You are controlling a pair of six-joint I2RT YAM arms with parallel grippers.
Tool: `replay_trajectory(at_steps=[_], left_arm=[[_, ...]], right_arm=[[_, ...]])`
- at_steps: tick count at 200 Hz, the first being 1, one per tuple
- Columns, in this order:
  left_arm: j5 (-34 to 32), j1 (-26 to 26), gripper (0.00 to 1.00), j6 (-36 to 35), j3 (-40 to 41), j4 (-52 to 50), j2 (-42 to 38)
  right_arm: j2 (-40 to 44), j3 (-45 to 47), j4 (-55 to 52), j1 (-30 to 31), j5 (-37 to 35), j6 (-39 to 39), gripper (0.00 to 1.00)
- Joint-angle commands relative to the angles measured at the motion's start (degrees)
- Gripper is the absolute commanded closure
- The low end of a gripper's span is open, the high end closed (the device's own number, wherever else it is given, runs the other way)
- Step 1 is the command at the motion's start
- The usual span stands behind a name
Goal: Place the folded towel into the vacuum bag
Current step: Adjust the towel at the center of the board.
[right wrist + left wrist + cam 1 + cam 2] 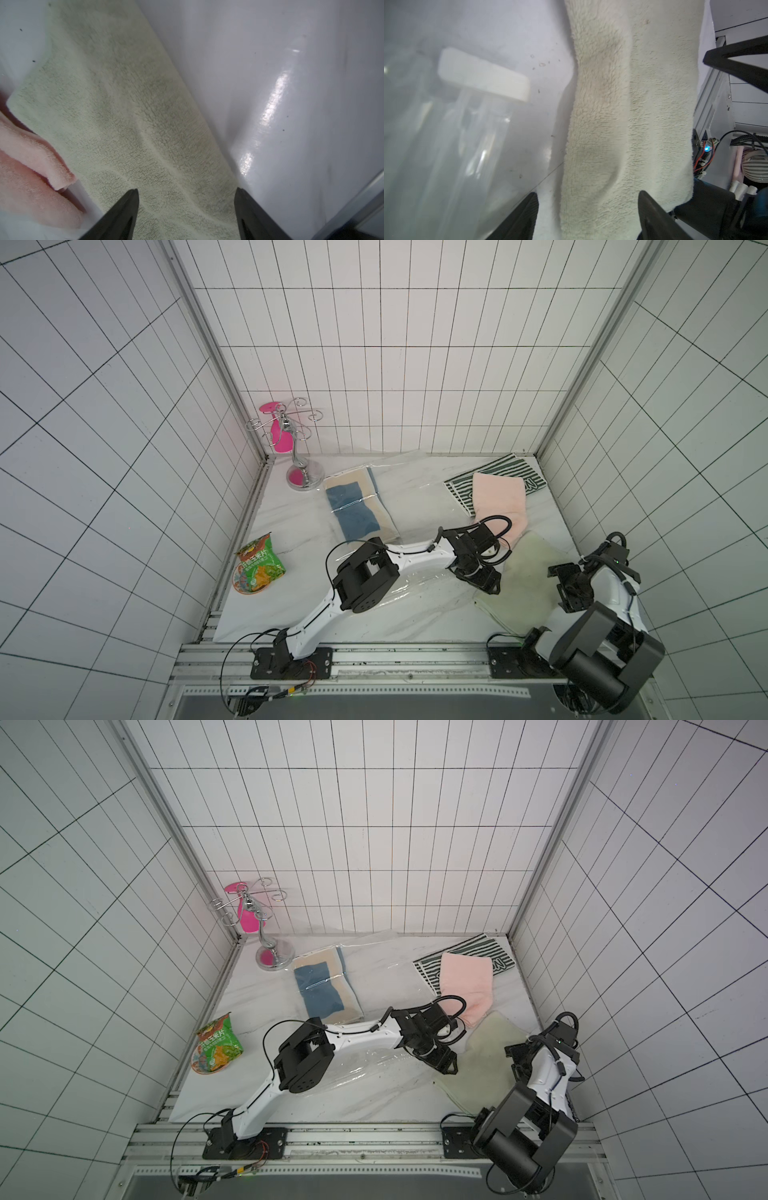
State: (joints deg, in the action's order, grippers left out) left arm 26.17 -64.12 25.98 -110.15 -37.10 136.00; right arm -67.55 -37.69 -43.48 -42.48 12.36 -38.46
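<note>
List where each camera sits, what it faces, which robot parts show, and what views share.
Top views: overhead at the front, looking down at the table; left arm and right arm show.
Left wrist: behind the open left gripper, facing the pale green towel and vacuum bag.
Right wrist: behind the open right gripper, facing that towel and a pink towel.
Shared: every view shows the pale green towel.

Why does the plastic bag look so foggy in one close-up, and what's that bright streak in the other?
Left wrist view: the vacuum bag and its white clip are out of focus, likely too near the lens. Right wrist view: the streak is light glaring off the glossy table; the towel looks sharper.
</note>
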Motion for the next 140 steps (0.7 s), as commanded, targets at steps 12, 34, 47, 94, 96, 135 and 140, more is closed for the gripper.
replay_trajectory(at_steps=[12, 34, 47, 94, 96, 135, 140], left_arm=[[1.1, -1.8, 0.28, 0.3, -2.8, -1.4, 4.5], [-1.7, -1.8, 0.42, -0.2, -2.6, -1.6, 5.6], [-1.4, -1.7, 0.57, 0.6, -2.3, -0.9, 5.2], [-8.9, -1.5, 1.00, -1.1, 2.3, 3.4, -3.7], [-9.2, -1.5, 1.00, -1.2, 2.3, 3.2, -3.8], [-12.1, -1.5, 1.00, -1.5, 9.0, 8.2, -7.2], [-12.0, -1.5, 1.00, -1.2, 9.7, 9.2, -7.5]], right_arm=[[-3.5, 2.6, 3.0, -1.2, 0.8, 0.4, 0.27], [-4.7, 3.5, 5.1, -1.2, 3.1, 1.4, 0.43], [-3.6, 3.9, 6.1, -1.2, 5.2, 1.7, 0.62], [4.8, 0.9, 1.8, 2.4, 4.5, 3.0, 0.95], [5.1, 0.6, 1.8, 2.9, 4.3, 3.0, 0.95], [5.7, -5.0, -5.4, 15.5, -4.1, 2.8, 0.94], [5.6, -5.3, -5.4, 17.2, -4.6, 2.2, 0.94]])
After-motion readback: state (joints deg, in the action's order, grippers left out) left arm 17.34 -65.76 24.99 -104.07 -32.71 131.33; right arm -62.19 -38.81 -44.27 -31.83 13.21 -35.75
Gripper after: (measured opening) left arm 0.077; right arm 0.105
